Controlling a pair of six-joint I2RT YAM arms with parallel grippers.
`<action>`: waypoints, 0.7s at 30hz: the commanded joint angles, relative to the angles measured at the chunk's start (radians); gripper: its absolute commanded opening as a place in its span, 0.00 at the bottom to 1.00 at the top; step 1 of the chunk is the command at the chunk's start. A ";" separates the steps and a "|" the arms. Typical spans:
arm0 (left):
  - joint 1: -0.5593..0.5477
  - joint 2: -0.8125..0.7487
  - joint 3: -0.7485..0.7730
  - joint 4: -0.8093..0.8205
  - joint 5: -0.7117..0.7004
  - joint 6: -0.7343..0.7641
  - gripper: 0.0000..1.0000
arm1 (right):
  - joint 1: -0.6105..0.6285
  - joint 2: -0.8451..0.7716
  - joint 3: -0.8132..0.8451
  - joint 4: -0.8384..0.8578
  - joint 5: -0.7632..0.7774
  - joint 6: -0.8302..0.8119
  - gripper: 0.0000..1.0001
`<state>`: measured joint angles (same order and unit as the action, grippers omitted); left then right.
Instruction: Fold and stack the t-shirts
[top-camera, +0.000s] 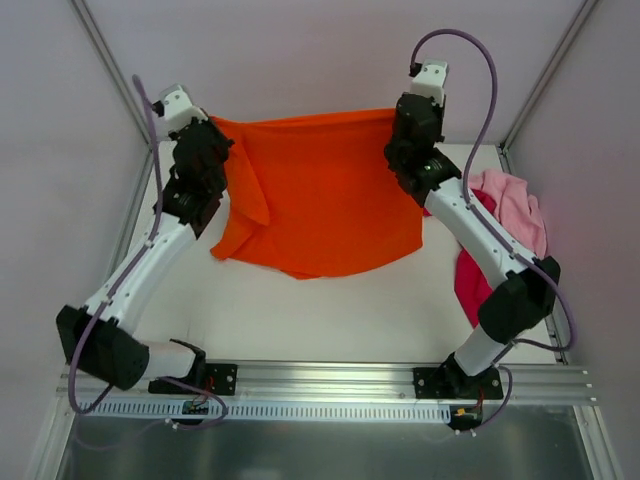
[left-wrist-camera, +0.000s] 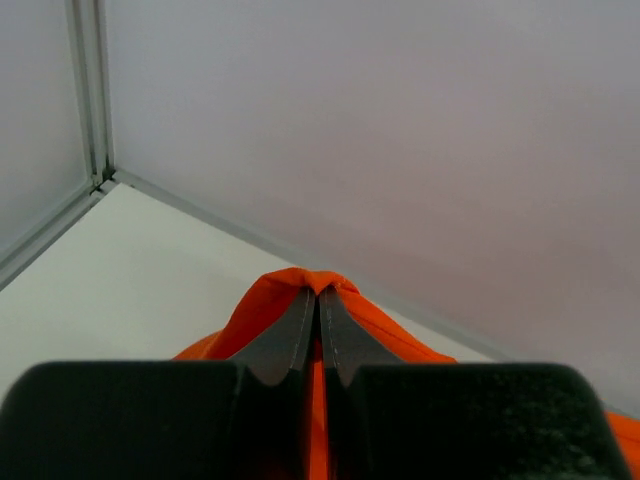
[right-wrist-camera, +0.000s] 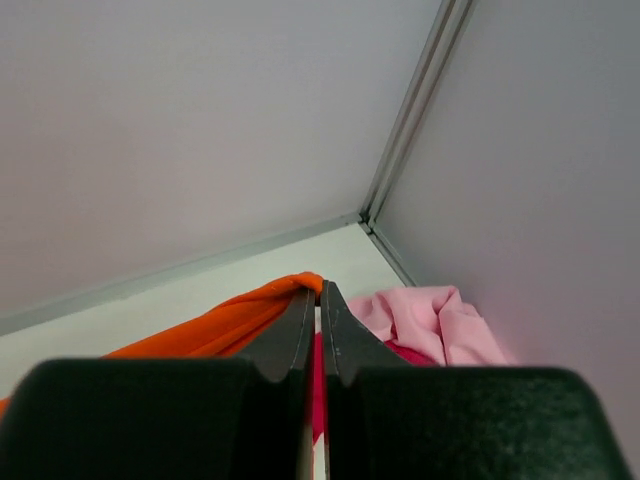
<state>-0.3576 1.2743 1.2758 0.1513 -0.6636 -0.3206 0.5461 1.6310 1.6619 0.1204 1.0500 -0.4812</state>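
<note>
Over the table (top-camera: 330, 320), orange t-shirt (top-camera: 320, 200), corners clamped in left end effector (left-wrist-camera: 320, 292), right end effector (right-wrist-camera: 320, 288)

White arm links (top-camera: 160, 250), black joints (top-camera: 100, 345), looping purple cables (top-camera: 493, 90), dark tapered left hand (left-wrist-camera: 320, 292), matching right hand (right-wrist-camera: 318, 290)

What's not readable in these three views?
- Top view: magenta shirt mostly covered by the right arm and pink shirt; shape unclear.
- Top view: which orange shirt edge is held; left gripper and right gripper cover it.
- Left wrist view: orange shirt's spread, blocked by the gripper's fingers.
</note>
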 joint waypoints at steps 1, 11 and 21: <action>0.034 0.135 0.123 0.050 -0.039 0.051 0.00 | -0.054 0.111 0.038 -0.067 0.019 0.098 0.01; 0.075 0.379 0.295 0.117 -0.005 0.035 0.00 | -0.118 0.245 -0.001 0.292 0.042 -0.101 0.01; 0.071 0.125 0.139 0.107 0.058 -0.089 0.00 | -0.034 0.006 -0.206 0.582 0.060 -0.249 0.01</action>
<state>-0.3042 1.5646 1.4380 0.2180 -0.5835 -0.3412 0.4786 1.7924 1.4685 0.5030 1.0370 -0.6552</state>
